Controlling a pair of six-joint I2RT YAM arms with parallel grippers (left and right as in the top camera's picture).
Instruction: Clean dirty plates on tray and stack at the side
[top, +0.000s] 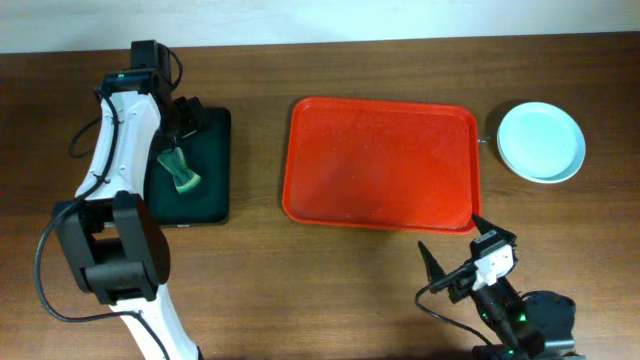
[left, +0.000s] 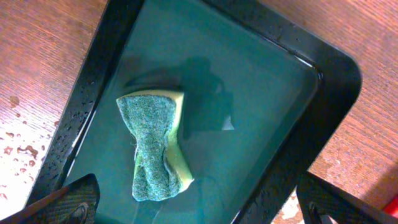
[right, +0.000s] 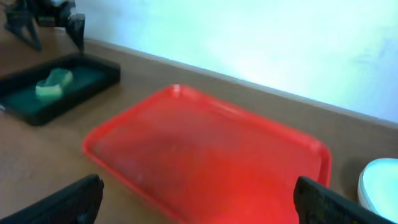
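Left hand wide open, holding nothing, above the black tray. Right hand likewise wide and unladen, raised near the front edge of the wooden worktop, toward its right side. Red tray mid-worktop, nearer the far edge. Black tray with a teal floor left of it. Pale-mint plates stacked just beyond the red tray's right rim, toward the far right corner. Green sponge inside the black tray, pinched at its middle.
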